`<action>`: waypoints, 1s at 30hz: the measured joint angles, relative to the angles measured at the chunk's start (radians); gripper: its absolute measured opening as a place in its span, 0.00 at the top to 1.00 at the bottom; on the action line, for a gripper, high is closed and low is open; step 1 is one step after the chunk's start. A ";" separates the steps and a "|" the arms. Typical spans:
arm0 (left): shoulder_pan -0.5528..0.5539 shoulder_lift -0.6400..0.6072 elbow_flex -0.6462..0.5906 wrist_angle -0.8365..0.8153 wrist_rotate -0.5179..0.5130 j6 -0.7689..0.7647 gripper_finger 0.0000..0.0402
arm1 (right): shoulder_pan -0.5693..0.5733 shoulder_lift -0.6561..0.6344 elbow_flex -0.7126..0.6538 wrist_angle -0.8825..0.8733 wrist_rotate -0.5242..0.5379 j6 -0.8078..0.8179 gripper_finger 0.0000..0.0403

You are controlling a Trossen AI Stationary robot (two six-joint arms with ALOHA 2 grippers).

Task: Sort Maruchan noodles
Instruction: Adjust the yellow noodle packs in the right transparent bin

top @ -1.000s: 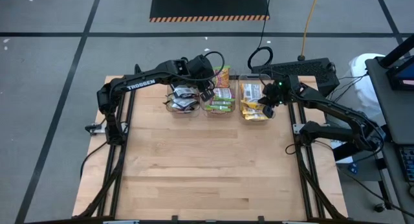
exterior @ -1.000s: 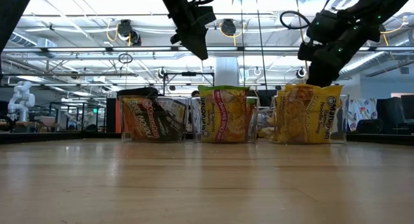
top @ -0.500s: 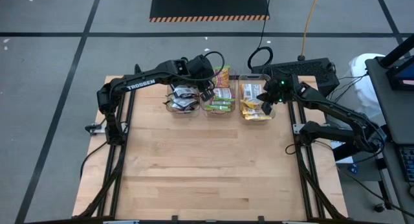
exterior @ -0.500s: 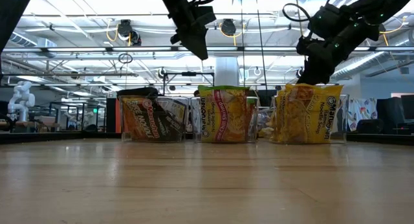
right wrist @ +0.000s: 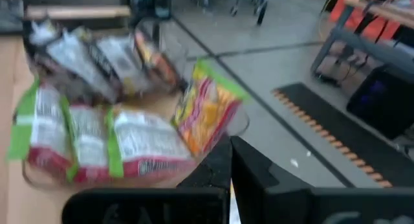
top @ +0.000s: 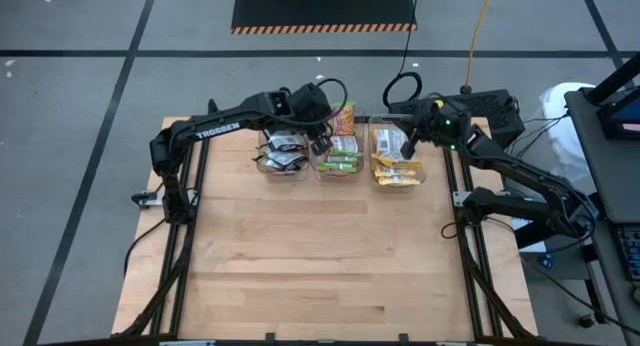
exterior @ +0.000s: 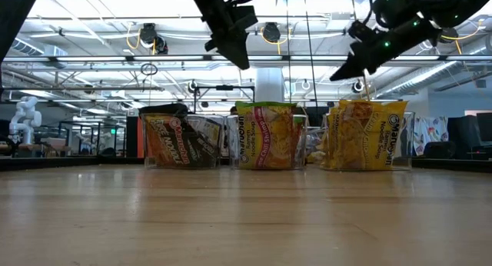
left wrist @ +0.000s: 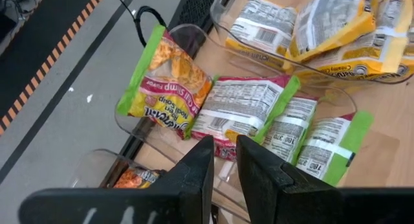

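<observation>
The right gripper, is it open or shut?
Shut: the right gripper shows its two fingers pressed together, nothing between them, above the bins.

Noodles lay sorted by colour in three groups in a row at the table's far edge. Black packets (top: 283, 152) formed the left group, heaped and overlapping, one standing on edge toward the table front (exterior: 171, 141). Green-pink packets (top: 340, 158) formed the middle group: several stood leaning one behind another, white nutrition panels up (left wrist: 249, 109), and one leaned tilted at the far end, printed front showing (left wrist: 167, 81). Yellow packets (top: 394, 164) formed the right group, piled loosely, some back-side up (left wrist: 262, 28); one stood on edge facing the table front (exterior: 366, 135).
</observation>
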 joint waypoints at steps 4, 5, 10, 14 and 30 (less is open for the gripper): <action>0.017 0.000 0.000 0.004 0.000 -0.020 0.82 | 0.000 -0.015 0.000 0.046 -0.004 0.040 1.00; 0.023 0.000 0.000 0.013 0.000 -0.024 0.82 | 0.000 -0.018 0.000 0.046 -0.004 0.049 1.00; 0.055 0.000 0.000 0.092 0.081 0.044 0.82 | 0.000 -0.024 0.000 0.043 -0.004 0.096 1.00; 0.064 0.002 0.000 0.210 0.111 0.111 0.82 | 0.000 -0.034 0.000 0.042 -0.004 0.097 1.00; 0.120 0.033 0.001 0.547 0.224 0.109 0.82 | 0.000 -0.268 0.000 0.047 0.097 0.095 1.00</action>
